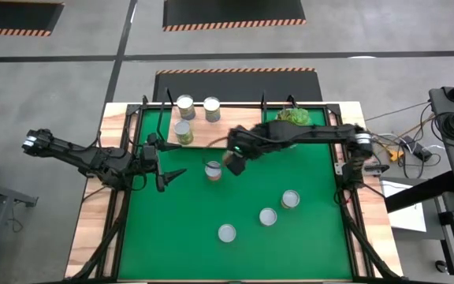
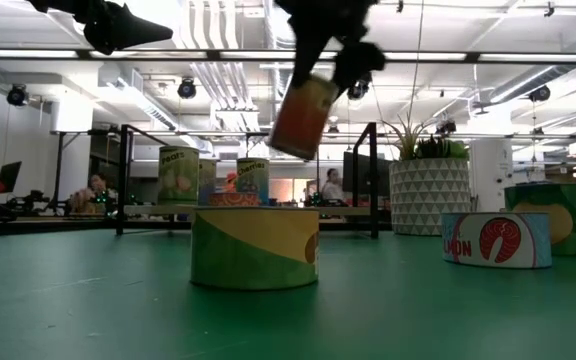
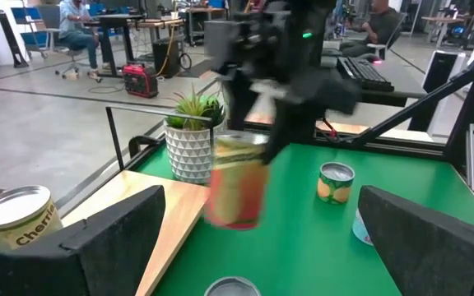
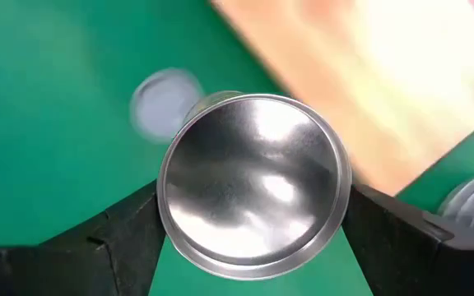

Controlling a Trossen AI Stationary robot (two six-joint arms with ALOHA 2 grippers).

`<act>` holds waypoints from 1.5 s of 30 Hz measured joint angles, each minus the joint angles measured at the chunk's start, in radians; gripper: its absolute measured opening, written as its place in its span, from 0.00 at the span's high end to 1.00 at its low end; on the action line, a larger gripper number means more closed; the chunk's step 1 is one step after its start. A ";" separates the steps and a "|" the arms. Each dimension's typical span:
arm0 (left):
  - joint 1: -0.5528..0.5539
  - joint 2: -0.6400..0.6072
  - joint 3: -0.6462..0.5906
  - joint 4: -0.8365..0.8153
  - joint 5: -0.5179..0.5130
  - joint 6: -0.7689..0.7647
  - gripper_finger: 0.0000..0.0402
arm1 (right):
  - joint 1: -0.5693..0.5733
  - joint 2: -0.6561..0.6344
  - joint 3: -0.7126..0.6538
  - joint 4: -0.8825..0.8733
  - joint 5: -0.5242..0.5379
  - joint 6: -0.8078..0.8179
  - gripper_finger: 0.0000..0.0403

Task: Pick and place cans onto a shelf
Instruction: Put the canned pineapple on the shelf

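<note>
At the left of the high view, the left gripper (image 1: 172, 175) hangs over the green mat (image 1: 314, 229) with its 2 dark fingers spread and nothing between them. Just right of it, near the frame's centre, the right gripper (image 1: 233, 162) clasps a small cylindrical can with an orange label and shiny silver top (image 4: 253, 182). In the right wrist view the can fills the middle of the frame, a dark finger (image 4: 118, 234) pressed on either side of it. In the low view this held can (image 2: 303, 116) hangs tilted in the upper centre, clear of the mat, above a squat yellow-and-green can (image 2: 255, 248) standing in the middle foreground.

In the upper centre of the high view lies the flat light-wood shelf (image 1: 211, 136) on its thin black wire frame, carrying 3 cans: 2 side by side at its far edge (image 1: 185, 104) (image 1: 212, 106) and 1 green-labelled one nearer (image 1: 183, 132). To the right of the shelf stands a white patterned pot with a green plant (image 1: 293, 117). In the lower right of the mat stand 3 more silver-topped cans (image 1: 227, 233) (image 1: 268, 216) (image 1: 290, 199), well apart from both grippers.

Beyond the table, the low view shows an open workshop with ceiling lights, and a seated person (image 2: 96, 190) at far left.
</note>
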 joint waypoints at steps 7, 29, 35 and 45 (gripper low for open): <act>0.000 0.000 0.000 -0.001 0.000 0.000 0.04 | -0.095 0.208 0.238 -0.036 0.101 -0.187 0.23; 0.000 0.000 0.000 -0.001 0.001 0.000 0.04 | -0.199 0.402 0.421 -0.024 0.092 -0.289 0.10; 0.000 0.000 0.000 -0.001 0.001 -0.003 0.04 | -0.199 0.393 0.420 -0.039 0.091 -0.281 0.10; 0.000 0.000 0.000 0.000 0.001 -0.004 0.04 | -0.220 0.322 0.470 -0.146 0.091 -0.398 0.16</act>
